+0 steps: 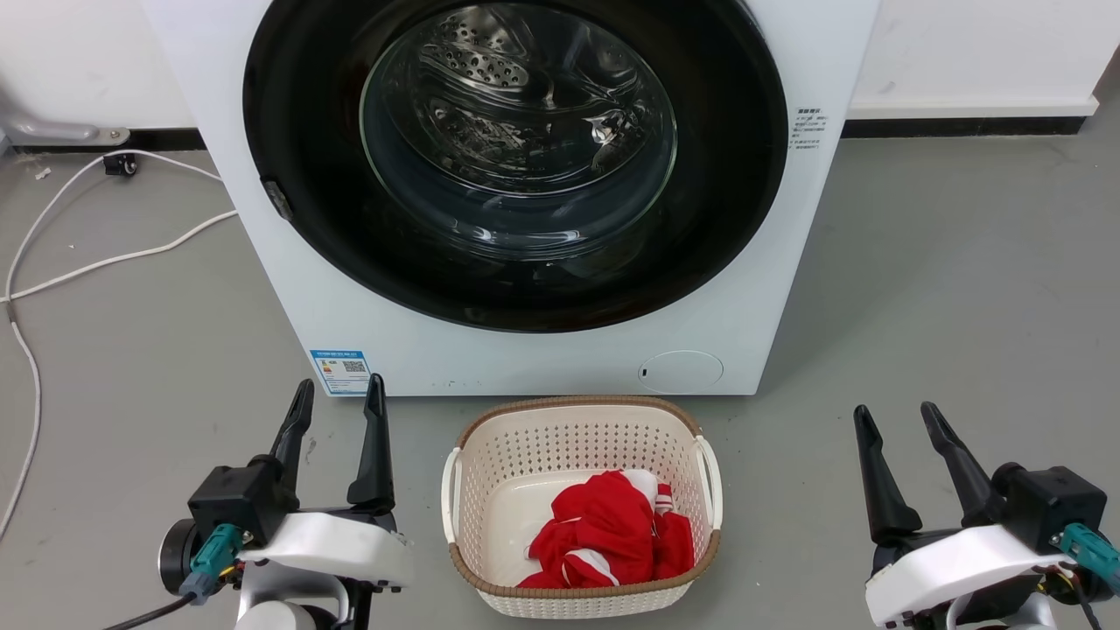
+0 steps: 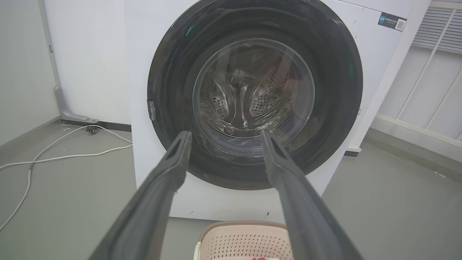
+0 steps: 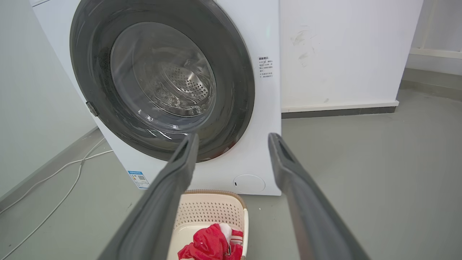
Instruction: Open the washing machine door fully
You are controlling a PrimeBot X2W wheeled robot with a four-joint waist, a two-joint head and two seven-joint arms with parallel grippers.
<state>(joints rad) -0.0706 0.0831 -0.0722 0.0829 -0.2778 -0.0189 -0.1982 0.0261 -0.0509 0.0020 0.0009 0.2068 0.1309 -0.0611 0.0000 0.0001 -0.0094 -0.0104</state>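
The white washing machine (image 1: pixel 752 289) stands straight ahead on the grey floor. Its round glossy black door (image 1: pixel 735 175) lies flat against the front, shut, with the clear glass bowl at its centre and the steel drum behind it. A small metal piece (image 1: pixel 277 199) sits on the door's left edge. The door (image 2: pixel 173 72) faces the left wrist view, and the door (image 3: pixel 234 72) is at the upper left of the right wrist view. My left gripper (image 1: pixel 340 395) is open at lower left, short of the machine. My right gripper (image 1: pixel 897 418) is open at lower right, holding nothing.
A cream laundry basket (image 1: pixel 577 420) with a red and white garment (image 1: pixel 612 534) stands on the floor between my grippers, right before the machine. White cables (image 1: pixel 114 258) trail over the floor at left. A white wall with a dark skirting runs behind.
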